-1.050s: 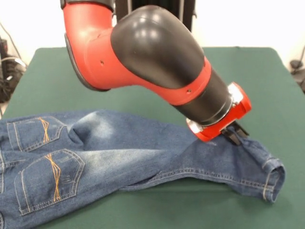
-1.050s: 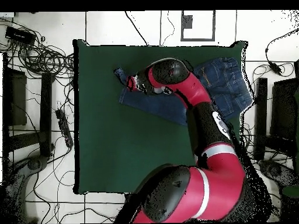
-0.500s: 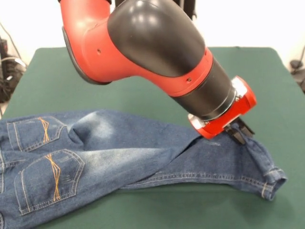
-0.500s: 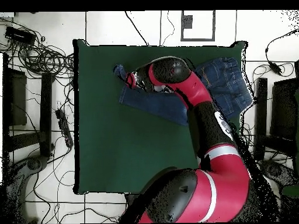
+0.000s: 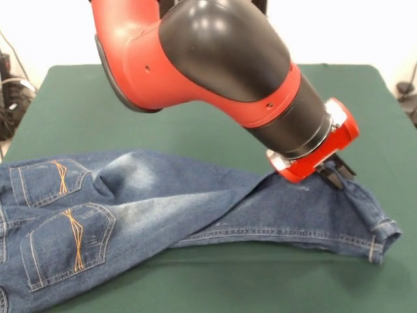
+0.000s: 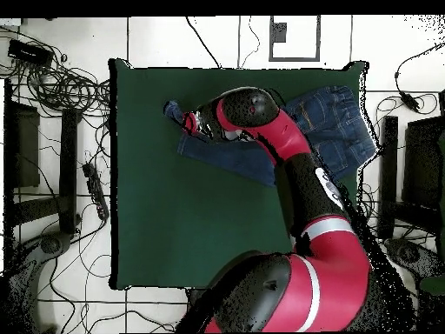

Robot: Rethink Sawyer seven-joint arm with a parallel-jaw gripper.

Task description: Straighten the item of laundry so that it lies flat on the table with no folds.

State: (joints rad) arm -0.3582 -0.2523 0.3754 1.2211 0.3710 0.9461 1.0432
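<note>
Pinching the blue denim jeans (image 5: 195,208) near the leg's hem at right of the frame, the red-flanged black gripper (image 5: 333,175) (seemingly clamped on cloth) risks slipping, leaving folds on the dark green felt table (image 5: 195,124).
</note>
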